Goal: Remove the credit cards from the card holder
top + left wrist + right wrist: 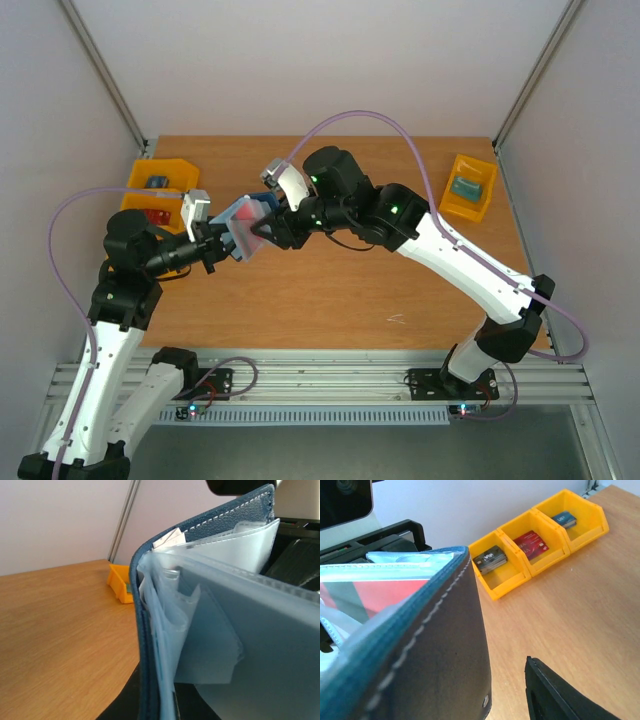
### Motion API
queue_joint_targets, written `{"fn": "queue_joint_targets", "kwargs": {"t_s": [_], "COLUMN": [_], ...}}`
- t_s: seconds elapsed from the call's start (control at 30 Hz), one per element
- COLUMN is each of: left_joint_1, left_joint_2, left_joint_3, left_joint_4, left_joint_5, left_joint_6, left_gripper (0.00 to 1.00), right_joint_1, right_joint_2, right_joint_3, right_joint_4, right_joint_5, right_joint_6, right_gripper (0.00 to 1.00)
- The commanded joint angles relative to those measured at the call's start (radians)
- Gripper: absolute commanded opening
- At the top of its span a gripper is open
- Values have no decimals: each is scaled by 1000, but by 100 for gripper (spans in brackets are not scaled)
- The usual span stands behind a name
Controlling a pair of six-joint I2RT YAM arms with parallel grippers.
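Note:
The navy card holder (pixel 238 225) hangs open in the air between both arms, over the left-middle of the table. Its clear plastic sleeves (pixel 210 630) fan out. My left gripper (pixel 213 246) is shut on the holder's lower edge (pixel 145 680). My right gripper (pixel 268 228) is open at the other side. One black finger (pixel 560 695) stands apart from the navy cover (pixel 435 655); the other finger is hidden behind the cover. A red card face (pixel 380 592) shows inside a sleeve. A pale card corner (pixel 168 537) sticks out at the top.
Three yellow bins with cards stand in a row at the table's far left (pixel 492 567) (pixel 535 545) (pixel 572 520), also in the top view (pixel 160 176). Another yellow bin (pixel 468 187) sits at the far right. Frame posts stand at the back corners.

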State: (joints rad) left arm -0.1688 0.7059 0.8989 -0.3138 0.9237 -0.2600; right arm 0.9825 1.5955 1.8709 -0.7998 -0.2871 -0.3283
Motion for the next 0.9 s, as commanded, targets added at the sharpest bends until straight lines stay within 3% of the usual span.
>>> {"fn": "queue_joint_targets", "kwargs": {"t_s": [0.0,0.1,0.23,0.37,0.5,0.73,0.87], "left_joint_1": [-2,-3,-2,-3,-2,-3,-3], "left_joint_2": [-13,-15,-15,-17,-23,-11,6], "left_joint_3": [7,1,-5,-6,-2,-4,5], "left_joint_4": [92,113,112,99,71,1,40], "left_joint_5": [50,41,18,3,-1,-129,-122], "left_joint_6": [-39,-75,-87,-85,-65,-13,-29], "left_gripper": [0,6,23,52,74,98,99], "right_joint_1": [10,10,9,10,0,-15,-15], "right_joint_2": [7,-15,-34,-50,-52,8,54], "right_joint_3": [26,11,-6,-14,-12,47,64], "right_joint_4": [16,10,-2,-9,-12,-16,-15], "right_joint_5": [99,134,146,164,154,84,75], "right_joint_6": [23,23,25,35,76,287,388], "right_gripper": [41,20,2,1,1,1,1]}}
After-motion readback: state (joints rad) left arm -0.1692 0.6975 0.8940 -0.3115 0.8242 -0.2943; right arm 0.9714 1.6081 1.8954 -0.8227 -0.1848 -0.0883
